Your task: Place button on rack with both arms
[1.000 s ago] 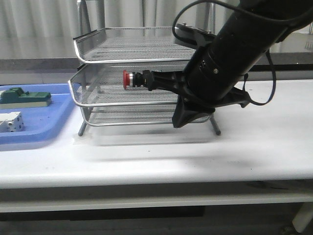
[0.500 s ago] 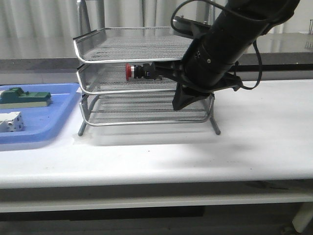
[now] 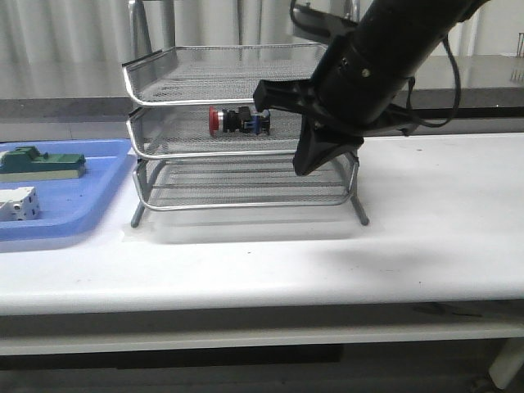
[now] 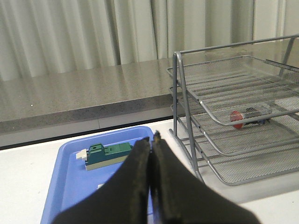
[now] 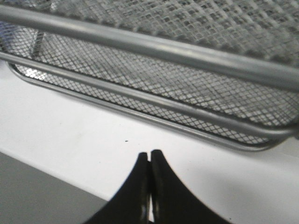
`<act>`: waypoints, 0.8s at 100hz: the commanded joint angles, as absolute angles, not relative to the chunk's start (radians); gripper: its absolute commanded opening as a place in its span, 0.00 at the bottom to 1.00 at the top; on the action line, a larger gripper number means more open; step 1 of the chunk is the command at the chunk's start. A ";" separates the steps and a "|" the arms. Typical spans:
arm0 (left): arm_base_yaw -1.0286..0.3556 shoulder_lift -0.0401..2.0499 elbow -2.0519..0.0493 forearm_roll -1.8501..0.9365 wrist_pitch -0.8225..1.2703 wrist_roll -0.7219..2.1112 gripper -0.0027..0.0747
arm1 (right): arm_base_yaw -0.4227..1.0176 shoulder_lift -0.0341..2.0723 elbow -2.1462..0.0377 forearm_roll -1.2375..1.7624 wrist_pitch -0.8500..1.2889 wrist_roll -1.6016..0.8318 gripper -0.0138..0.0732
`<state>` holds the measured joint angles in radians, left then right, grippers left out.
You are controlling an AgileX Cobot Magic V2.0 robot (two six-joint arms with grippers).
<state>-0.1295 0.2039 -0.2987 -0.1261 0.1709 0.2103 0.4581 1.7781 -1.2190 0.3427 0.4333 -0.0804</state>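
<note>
The button (image 3: 233, 120) lies on its side in the middle tier of the rack (image 3: 164, 143), red cap toward the worktop's left edge, resting on the mesh and free of any grip. Your right claw (image 5: 149, 158) hangs just beside the rack's right front, its fingers pressed together on nothing; the wrist view shows only wire mesh, rails and bare white worktop (image 3: 426, 237) ahead of them. The right arm (image 3: 385, 57) leans in from the right edge, crossing in front of the rack's right end, a posture that suits reaching in under the top tray.

Your left claw (image 4: 152, 144) is likewise clenched and empty, held over the worktop's left side and facing the blue tray (image 4: 74, 172), where the green block (image 4: 110, 153) sits. A white block (image 3: 18, 205) lies nearer the front edge of that tray.

With the middle tray seated in line with the tiers above and below and the button inside it, you can judge the placement essentially done. What remains, by the look of it, is clearing the right arm without snagging the rack's rail.
</note>
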 commanded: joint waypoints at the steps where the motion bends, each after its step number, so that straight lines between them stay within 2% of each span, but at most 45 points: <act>1: -0.128 0.212 -0.325 -0.136 0.084 0.201 0.01 | 0.455 1.671 -1.200 0.312 0.406 -0.086 0.08; 80: -0.128 0.212 -0.325 -0.136 0.084 0.201 0.01 | 0.221 0.890 -0.655 0.201 0.335 -0.086 0.09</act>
